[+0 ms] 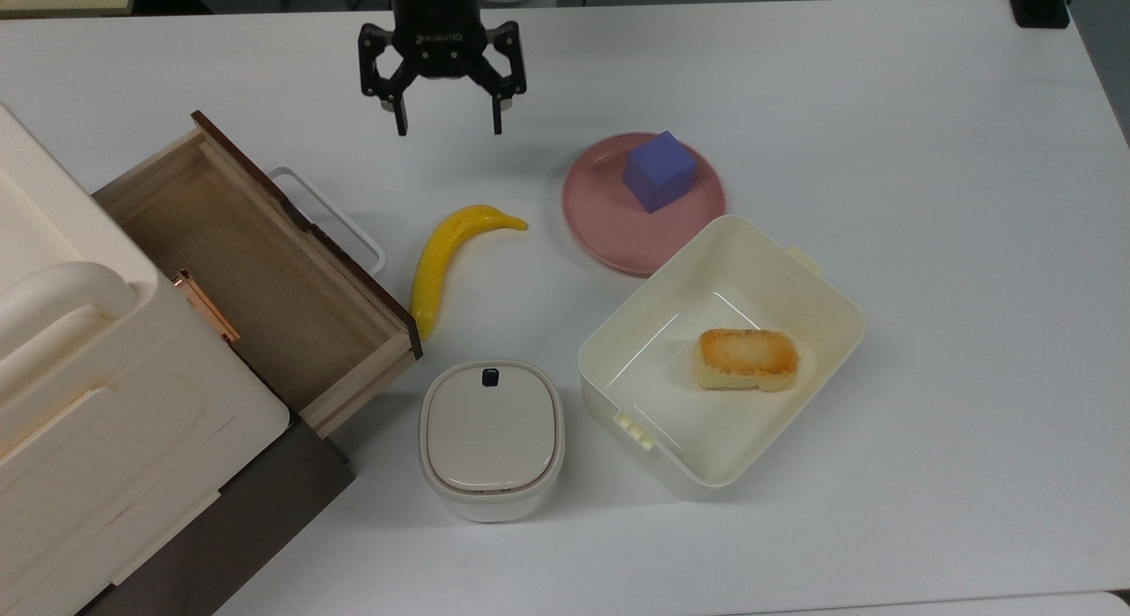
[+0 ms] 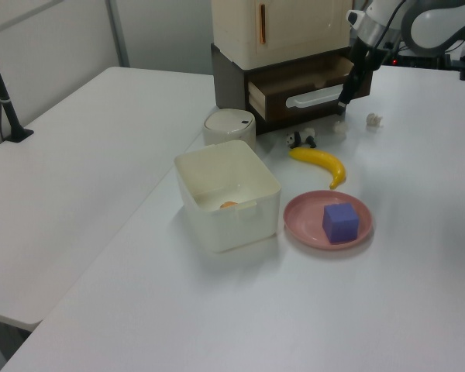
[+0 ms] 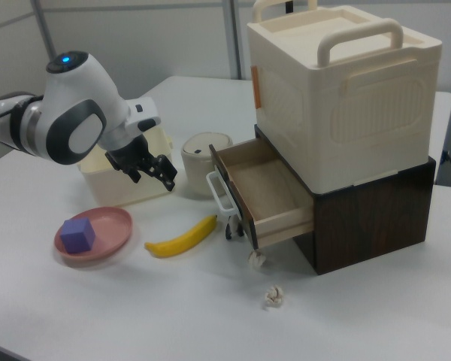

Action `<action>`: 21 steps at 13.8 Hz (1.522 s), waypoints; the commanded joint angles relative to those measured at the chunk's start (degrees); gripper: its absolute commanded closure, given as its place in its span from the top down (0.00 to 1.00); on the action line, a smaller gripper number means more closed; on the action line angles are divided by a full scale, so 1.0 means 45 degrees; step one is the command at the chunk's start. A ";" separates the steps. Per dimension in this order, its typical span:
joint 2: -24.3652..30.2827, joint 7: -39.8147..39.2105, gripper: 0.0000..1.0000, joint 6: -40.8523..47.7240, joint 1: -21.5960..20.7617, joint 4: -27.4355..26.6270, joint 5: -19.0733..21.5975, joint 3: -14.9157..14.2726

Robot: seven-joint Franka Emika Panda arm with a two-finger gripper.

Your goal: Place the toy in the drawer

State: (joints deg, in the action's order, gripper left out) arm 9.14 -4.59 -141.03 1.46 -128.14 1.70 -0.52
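A white table (image 1: pixel 927 157) fills the top view. At the top view's left a cream case (image 1: pixel 97 395) sits on a dark wooden box, cut off by the frame edge. The drawer (image 1: pixel 256 272) juts out beneath it, pulled open, its wooden floor bare, the white handle (image 1: pixel 331 214) facing the banana (image 1: pixel 446 259). The gripper (image 1: pixel 448 123) hangs above the table just past the banana, fingers spread wide with nothing between them. Below sit a lidded cream pot (image 1: pixel 491 438), then an open tub (image 1: pixel 794 272) holding a toasted bread piece (image 1: pixel 748 359), and a pink plate (image 1: pixel 600 219) carrying a purple cube (image 1: pixel 659 170).

The toy (image 2: pixel 301 139) is hidden under the drawer front in the top view; the left view shows it on the table beside the banana's end, small and hard to make out. In the right view it (image 3: pixel 231 229) peeks out below the drawer corner.
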 commanded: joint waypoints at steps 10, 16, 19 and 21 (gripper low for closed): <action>-0.1561 0.1001 1.00 -0.4069 0.1218 -0.1290 -0.1723 0.0095; -0.2439 0.1001 1.00 -0.5453 0.1531 -0.1232 -0.2429 0.0076; -0.3044 0.1819 1.00 -0.6022 0.1688 -0.1193 -0.2430 0.0036; -0.3648 0.2578 1.00 -0.6778 0.1727 -0.1057 -0.2390 -0.0022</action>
State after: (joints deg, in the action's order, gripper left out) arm -4.63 1.75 -166.68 8.80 -133.21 -7.47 -0.52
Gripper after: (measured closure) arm 0.000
